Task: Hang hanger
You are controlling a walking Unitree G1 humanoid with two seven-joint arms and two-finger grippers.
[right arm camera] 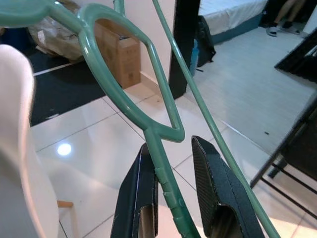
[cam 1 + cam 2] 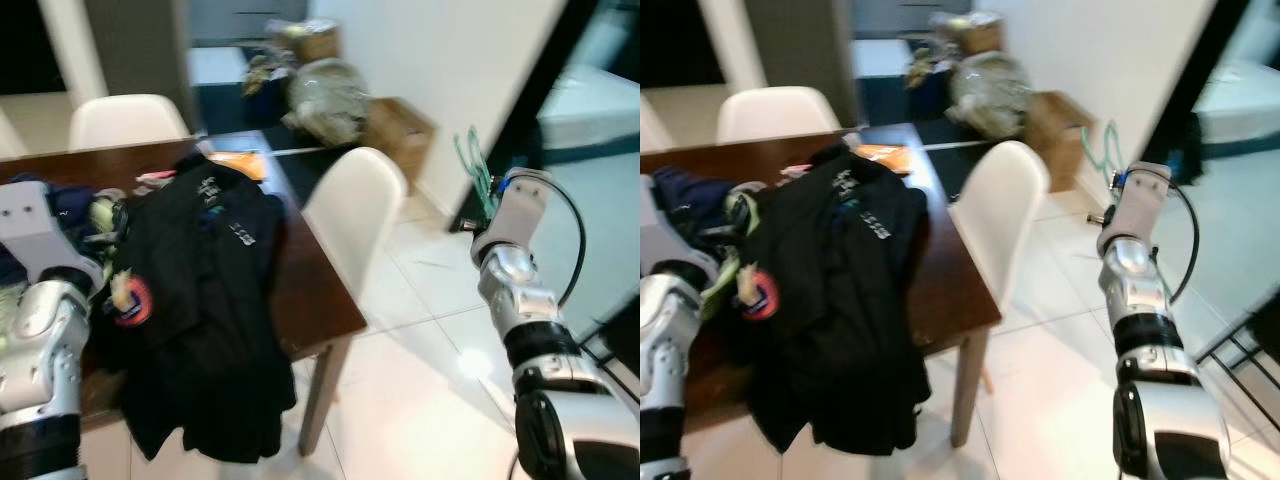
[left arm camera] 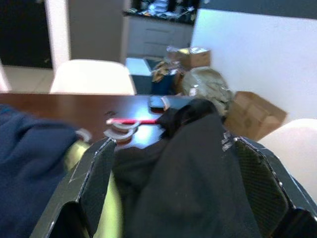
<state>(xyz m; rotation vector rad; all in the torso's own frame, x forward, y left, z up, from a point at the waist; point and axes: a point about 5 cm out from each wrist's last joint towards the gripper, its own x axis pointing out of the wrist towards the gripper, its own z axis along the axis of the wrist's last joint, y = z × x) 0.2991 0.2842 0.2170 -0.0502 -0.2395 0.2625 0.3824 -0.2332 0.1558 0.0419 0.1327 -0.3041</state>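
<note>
While my right gripper [image 1: 171, 198] is clamping the green plastic hanger [image 1: 148, 106] beyond the white moulded chair [image 2: 355, 215], my left gripper [image 3: 173, 183] is gaping over a black jacket [image 2: 205, 300], its lettering unreadable.

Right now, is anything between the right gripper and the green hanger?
No. The right gripper already has the green hanger between its two fingers, with nothing else in the gap.

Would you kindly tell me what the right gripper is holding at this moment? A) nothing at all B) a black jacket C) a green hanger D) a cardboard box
C: the right wrist view shows the right gripper with its two black fingers closed around a bar of the green hanger, raised beside the white chair.
</note>
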